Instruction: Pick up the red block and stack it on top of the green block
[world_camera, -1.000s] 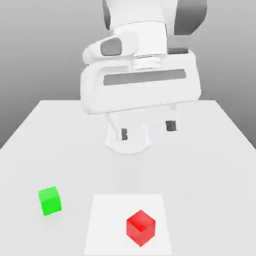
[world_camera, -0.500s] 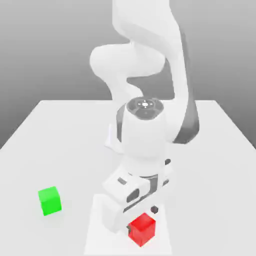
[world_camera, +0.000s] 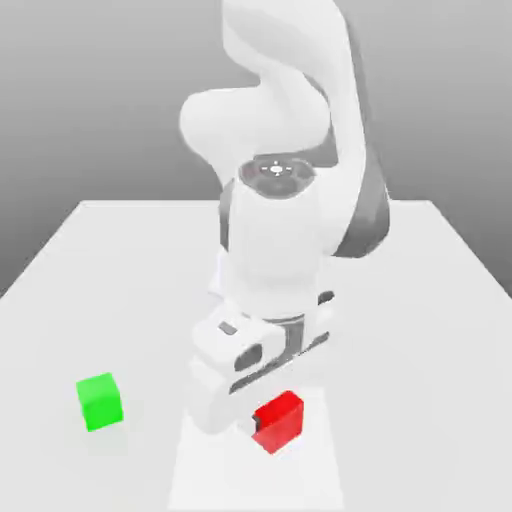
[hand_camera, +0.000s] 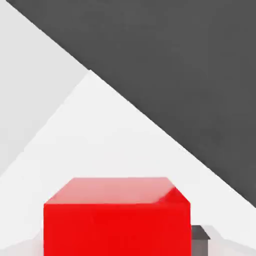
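The red block (world_camera: 280, 420) hangs a little above the table near its front edge, slightly tilted, with my gripper (world_camera: 266, 426) shut on it. The white hand sits over it, toward the exterior view's left. In the hand view the red block (hand_camera: 117, 220) looms close, and one dark fingertip (hand_camera: 200, 234) shows beside it. The green block (world_camera: 100, 402) rests on the table to the exterior view's left of the red one, well apart from the gripper.
The white table (world_camera: 430, 300) stretches back to the arm's base (world_camera: 222, 285). A lighter square patch (world_camera: 320, 480) lies on it beneath the red block. The arm's bulk stands over the middle of the table.
The arm swung down to the red block and the fingers shut on it. Since half a second ago, the hand has risen and the red block has come up with it.
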